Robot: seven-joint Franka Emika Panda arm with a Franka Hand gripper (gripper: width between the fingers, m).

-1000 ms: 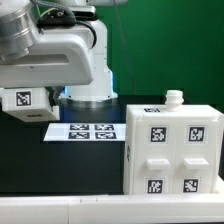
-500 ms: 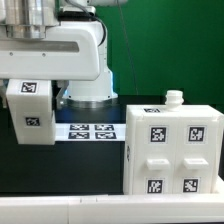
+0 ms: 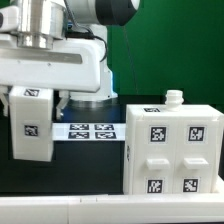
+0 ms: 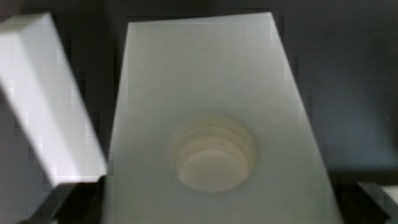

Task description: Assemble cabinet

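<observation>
Cabinet (image 3: 170,145), a large white tagged plastic box, stands on the black desk (image 3: 90,165) at the exterior view's right; my tool (image 3: 32,100) grips a white tagged plastic panel (image 3: 30,135), well apart from it; fitting step, I judge; next, carry across and align.

The large white plastic box cabinet (image 3: 170,150) stands on the black table (image 3: 80,165) at the exterior view's right, with a small round white peg (image 3: 173,97) on its top. The flat white marker board (image 3: 92,131) lies behind it, to its left. Left of the board, a white plastic tagged panel (image 3: 30,125) hangs upright under the white robot arm (image 3: 50,62).
</observation>
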